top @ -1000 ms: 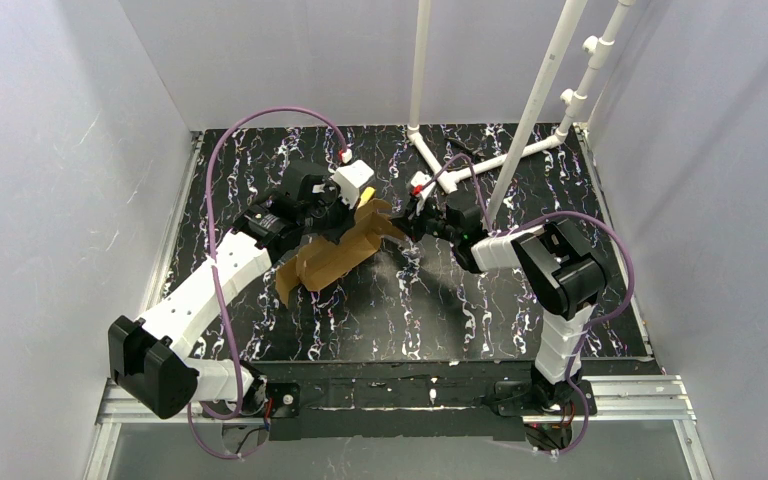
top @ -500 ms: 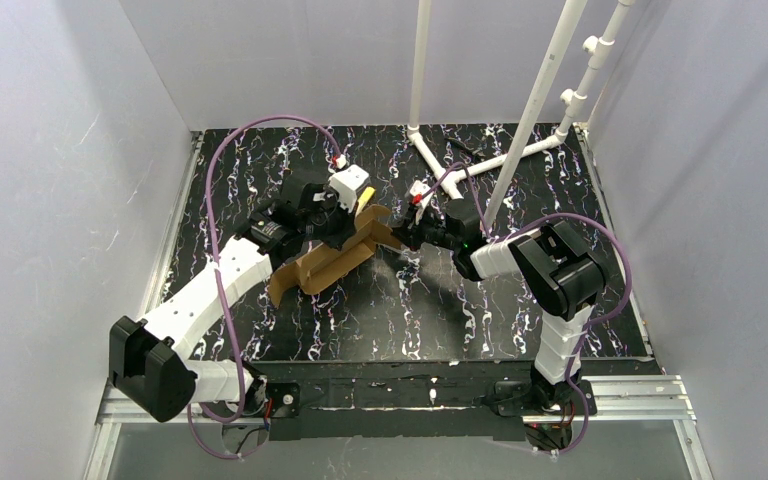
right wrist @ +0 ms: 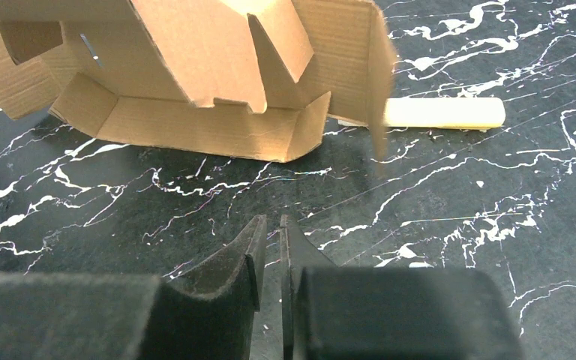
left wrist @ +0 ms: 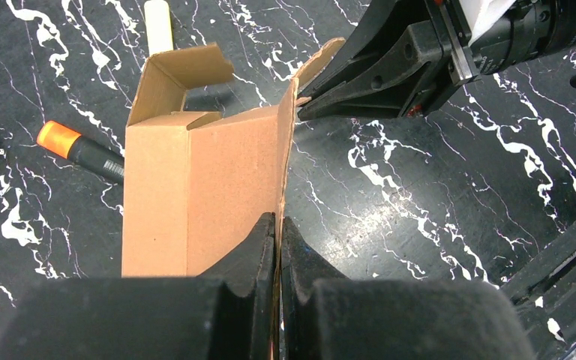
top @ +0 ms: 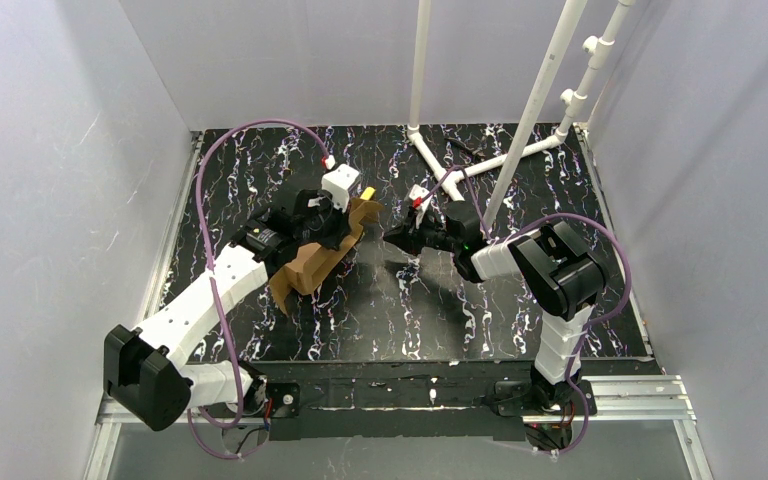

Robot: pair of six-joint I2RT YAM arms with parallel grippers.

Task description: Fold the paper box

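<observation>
The paper box [top: 312,265] is brown corrugated cardboard, partly folded into an open-ended sleeve with loose flaps, tilted over the left-centre of the table. My left gripper [top: 343,232] is shut on the edge of one of its panels; in the left wrist view the fingertips [left wrist: 278,217] pinch that thin edge of the box [left wrist: 217,172]. My right gripper [top: 393,238] hangs just right of the box and apart from it, slightly open with nothing between its jaws [right wrist: 272,219]. The box [right wrist: 195,67] fills the top of the right wrist view, flaps hanging down.
A cream stick [right wrist: 442,112] lies on the black marbled table beyond the box. An orange-tipped black marker [left wrist: 75,146] lies to the box's left. White pipes [top: 460,165] stand at the back right. Grey walls close in both sides.
My right gripper has let go of the box's flap and its jaws have parted a little. My left arm has turned the box a little, away from the right gripper.
</observation>
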